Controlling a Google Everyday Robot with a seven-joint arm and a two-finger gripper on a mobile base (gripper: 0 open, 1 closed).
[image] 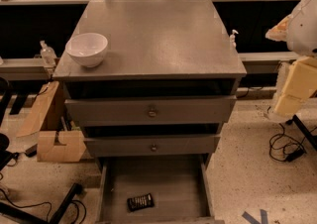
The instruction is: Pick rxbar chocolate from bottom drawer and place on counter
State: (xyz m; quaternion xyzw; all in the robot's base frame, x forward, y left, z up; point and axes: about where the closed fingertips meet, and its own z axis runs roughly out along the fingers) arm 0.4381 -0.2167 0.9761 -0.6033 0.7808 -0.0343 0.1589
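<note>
Black rxbar chocolate (140, 201) lies unpicked in the open bottom drawer (166, 178), counter (158, 34) unreached; gripper (292, 91) hangs far right, whether open I cannot tell.

Dim, warm light falls from above; the counter (163, 34) carries a dull, patchy sheen, strongest toward its far middle; the white bowl (86, 48) at its near left corner is the brightest thing on it, with a soft shadow beneath; the gaps above the two drawer fronts are black; the bottom drawer (168, 178) lies in shade, the rxbar chocolate (140, 201) a darker patch; the end effector (297, 86), at the right edge, glows pale cream.
</note>
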